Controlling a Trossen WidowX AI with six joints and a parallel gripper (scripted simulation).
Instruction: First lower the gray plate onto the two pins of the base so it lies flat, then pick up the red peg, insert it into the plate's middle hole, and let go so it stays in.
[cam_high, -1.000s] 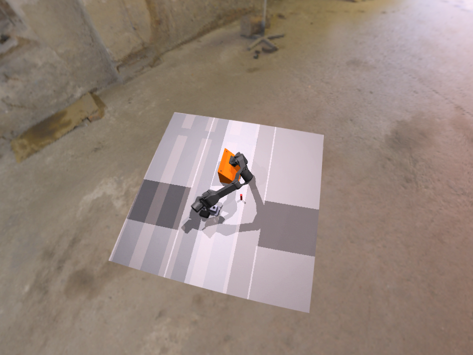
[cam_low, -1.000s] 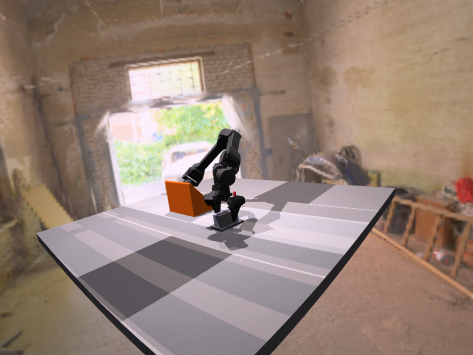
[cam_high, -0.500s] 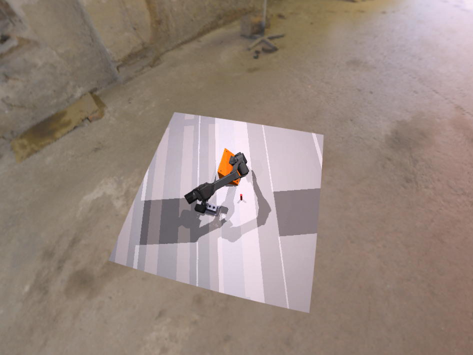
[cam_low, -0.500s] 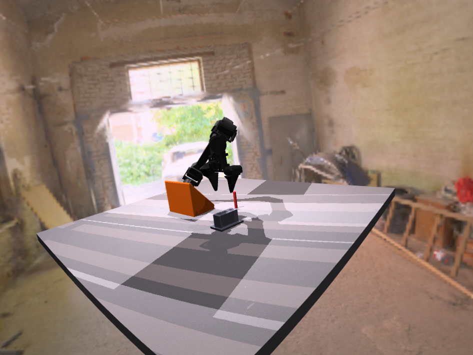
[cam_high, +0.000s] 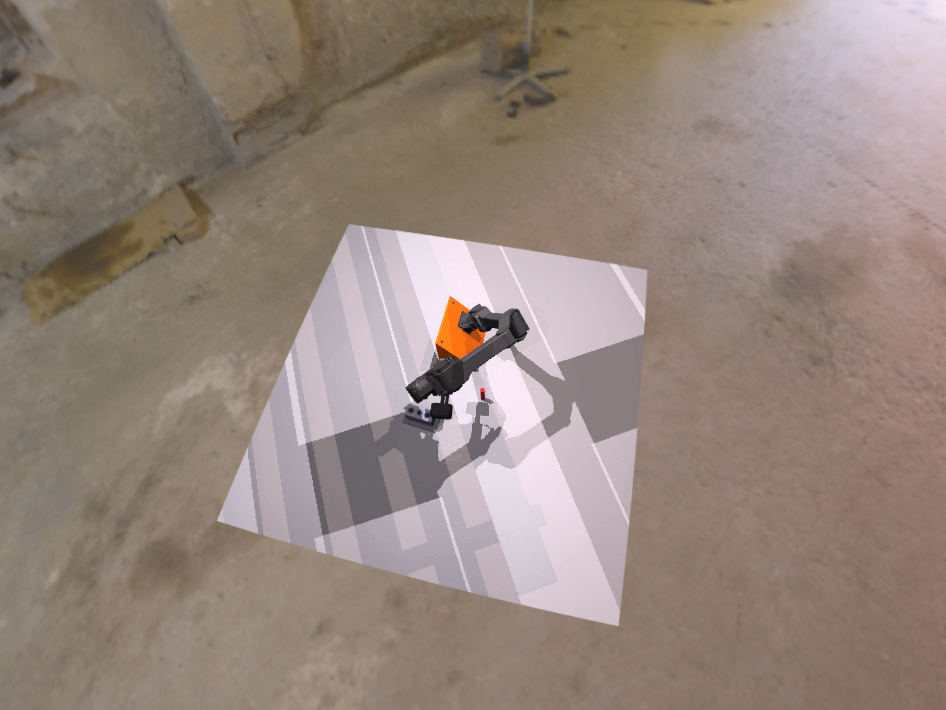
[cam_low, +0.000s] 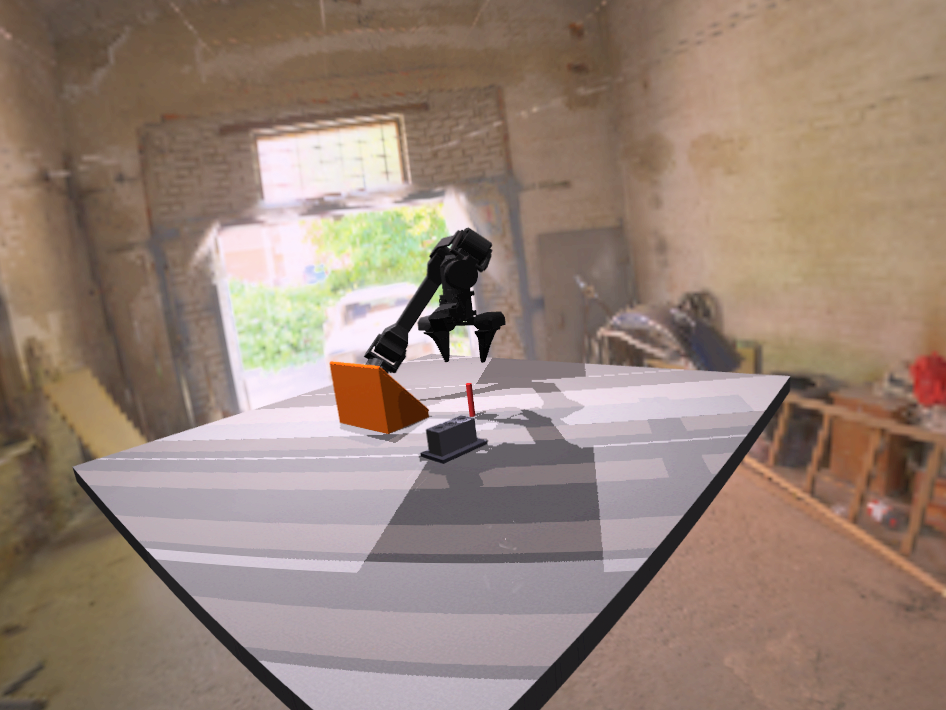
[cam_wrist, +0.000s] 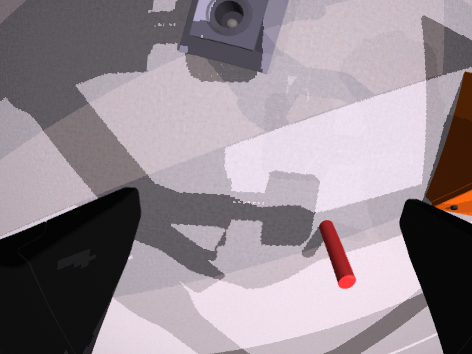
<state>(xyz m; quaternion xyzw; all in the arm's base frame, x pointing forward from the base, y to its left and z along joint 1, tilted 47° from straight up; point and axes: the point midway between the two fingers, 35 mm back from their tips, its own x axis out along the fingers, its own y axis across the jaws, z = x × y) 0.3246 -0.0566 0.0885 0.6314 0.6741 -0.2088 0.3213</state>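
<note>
The gray plate (cam_high: 417, 413) (cam_low: 450, 437) (cam_wrist: 251, 37) is a thick block with holes in its top. It sits low and level on the thin dark base (cam_low: 436, 457) (cam_wrist: 220, 54), with no gap visible. In the wrist view one hole shows a pale pin tip inside; the other holes are cut off there. The red peg (cam_high: 482, 394) (cam_low: 470, 399) (cam_wrist: 336, 254) stands upright on the table beside the plate. My gripper (cam_low: 465, 359) (cam_wrist: 278, 208) is wide open and empty, above the peg's height. In the wrist view the peg appears between the fingertips, nearer the right one.
An orange wedge-shaped block (cam_high: 450, 341) (cam_low: 359, 397) (cam_wrist: 450, 155) stands by the arm's foot, and it shows at the right edge of the wrist view. The table (cam_high: 534, 282) (cam_low: 427, 619) carries striped shadows. Its dark edge shows in the exterior view.
</note>
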